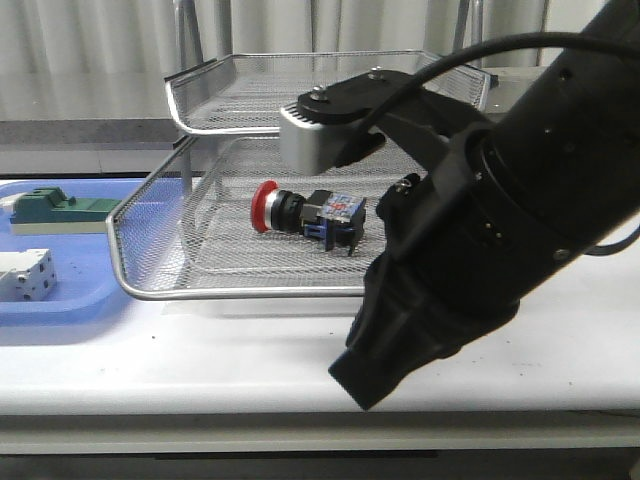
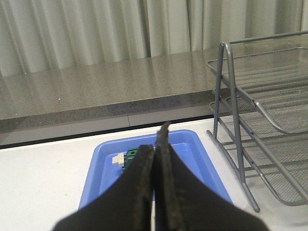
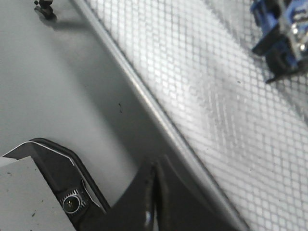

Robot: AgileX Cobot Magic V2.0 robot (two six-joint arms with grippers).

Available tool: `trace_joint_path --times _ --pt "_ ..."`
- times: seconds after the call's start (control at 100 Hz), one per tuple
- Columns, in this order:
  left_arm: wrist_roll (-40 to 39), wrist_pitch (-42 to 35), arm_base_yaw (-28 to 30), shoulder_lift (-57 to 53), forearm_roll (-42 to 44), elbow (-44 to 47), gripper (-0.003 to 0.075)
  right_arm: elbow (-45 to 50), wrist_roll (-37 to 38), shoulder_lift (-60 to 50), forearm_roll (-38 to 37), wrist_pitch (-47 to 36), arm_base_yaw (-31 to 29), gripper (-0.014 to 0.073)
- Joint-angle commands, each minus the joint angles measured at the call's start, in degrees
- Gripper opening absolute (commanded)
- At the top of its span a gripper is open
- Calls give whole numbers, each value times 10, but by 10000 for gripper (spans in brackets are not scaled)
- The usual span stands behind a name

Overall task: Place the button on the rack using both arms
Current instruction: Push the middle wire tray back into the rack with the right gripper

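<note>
We saw the button (image 1: 305,215) lying on its side on the rack's (image 1: 240,293) lowest tier; both the left tool (image 2: 155,185) and right tool (image 3: 155,202) were closed, empty

One button (image 1: 305,213), one wire rack (image 1: 160,250) showing two tiers, one blue tray (image 1: 60,305), one green part (image 1: 60,212), one white part (image 1: 25,274).

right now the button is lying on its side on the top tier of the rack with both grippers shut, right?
Not the top tier. The front view shows the button lying on its side on the lower front tier of the rack. The left gripper and right gripper are shut.
</note>
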Motion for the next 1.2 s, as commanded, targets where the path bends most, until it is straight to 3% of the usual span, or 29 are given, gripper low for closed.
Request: trace_joint_path --times 0.0,0.28,0.56,0.87,1.19 --pt "-6 -38 1 4 -7 -17 -20 -18 -5 -13 -8 -55 -11 -57" --pt "-6 -38 1 4 -7 -17 -20 -31 -5 -5 -19 -80 -83 -57" --pt "-6 -38 1 4 -7 -17 -20 -107 -5 37 -40 -87 -144 -57" --pt "-6 -38 1 4 -7 -17 -20 -157 -5 58 -42 -57 -151 -57" --pt "-6 -38 1 4 -7 -17 -20 -138 -4 -31 13 25 -153 -57"
